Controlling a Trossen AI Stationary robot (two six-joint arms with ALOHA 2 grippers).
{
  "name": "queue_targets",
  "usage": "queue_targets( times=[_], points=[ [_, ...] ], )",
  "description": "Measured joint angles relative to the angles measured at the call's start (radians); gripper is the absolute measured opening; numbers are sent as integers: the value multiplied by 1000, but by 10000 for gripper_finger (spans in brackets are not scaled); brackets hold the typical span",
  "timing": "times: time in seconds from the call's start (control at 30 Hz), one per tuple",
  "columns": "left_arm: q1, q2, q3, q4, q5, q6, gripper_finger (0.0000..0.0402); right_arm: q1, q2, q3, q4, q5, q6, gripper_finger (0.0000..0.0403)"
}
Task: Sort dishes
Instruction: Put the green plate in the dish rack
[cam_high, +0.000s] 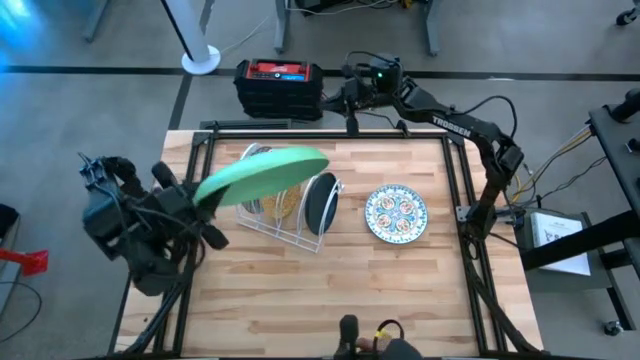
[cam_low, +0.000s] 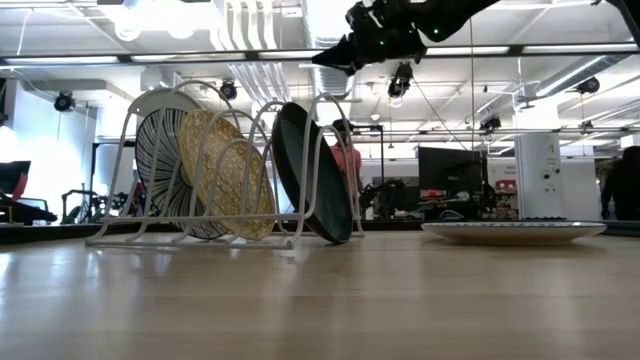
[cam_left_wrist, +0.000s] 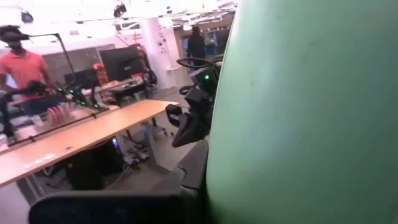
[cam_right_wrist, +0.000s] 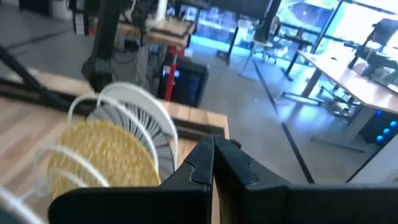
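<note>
Dishes filled the white wire rack (cam_high: 285, 215) left of centre on the table (cam_high: 330, 290): mustard-yellow plate (cam_high: 285, 203) and dark teal plate (cam_high: 320, 203), with the floral plate (cam_high: 396, 214) flat to the right. Left claw (cam_high: 200, 205) pinched the light green plate (cam_high: 262, 177) above the rack. Right claw (cam_high: 350, 125), pressed together, hung at the upper middle.

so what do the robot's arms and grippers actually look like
Both arms are matte black, built from chunky jointed segments. The right arm carries white TROSSEN lettering along one link, a small green light near its wrist, and black cables looping off it. The right gripper has two flat, dark, tapered fingers. The left arm is bulkier near its wrist, with bundled black cables around it.
</note>
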Motion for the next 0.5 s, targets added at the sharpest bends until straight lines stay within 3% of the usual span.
queue_targets(
  times=[0.23, 0.5],
  points=[
    [-1, 5, 38, 6, 42, 85, 43, 32, 32, 28, 8, -5, 73, 29],
    [-72, 45, -25, 3, 537, 85, 43, 71, 35, 14, -10, -20, 104, 62]
  ],
)
